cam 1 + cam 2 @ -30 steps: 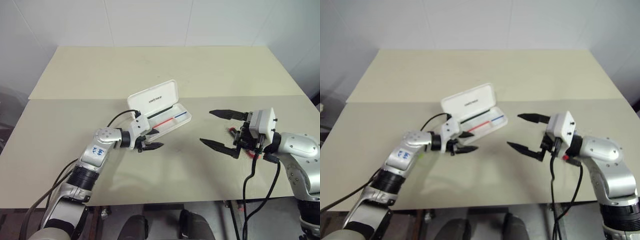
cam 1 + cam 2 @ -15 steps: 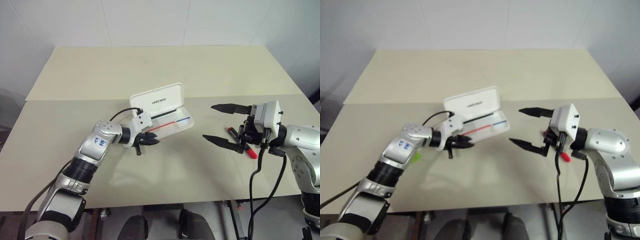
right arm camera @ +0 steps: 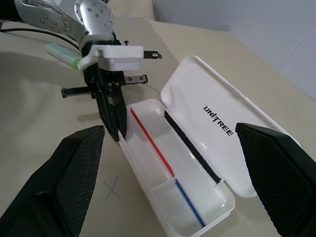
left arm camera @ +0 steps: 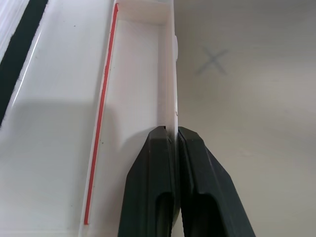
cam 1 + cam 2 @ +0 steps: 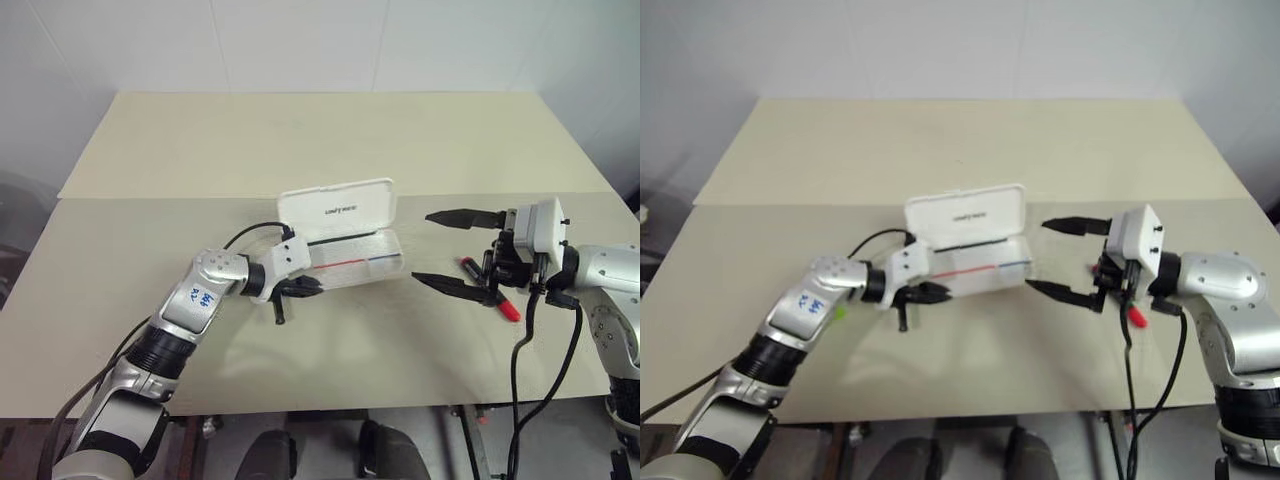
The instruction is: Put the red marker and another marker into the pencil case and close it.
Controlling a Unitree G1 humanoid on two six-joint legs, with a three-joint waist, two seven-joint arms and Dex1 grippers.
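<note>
Now that the left gripper [image 4: 174, 143] has pinched shut on the near wall of the pencil case [image 5: 385, 250] and dragged it right, toward the spread right gripper [image 5: 452, 250], the red marker [image 5: 503, 305] apparently lies close by.

1. I see the pencil case [image 5: 350, 252] lying open on the table [image 5: 300, 150], between my two grippers.
2. My left gripper's [image 4: 175, 136] fingers pinch its front wall.
3. The red marker [image 5: 492, 290] lies beneath my right gripper's [image 5: 445, 250] spread fingers.
4. Another marker [image 3: 63, 54] lies behind my left arm.
</note>
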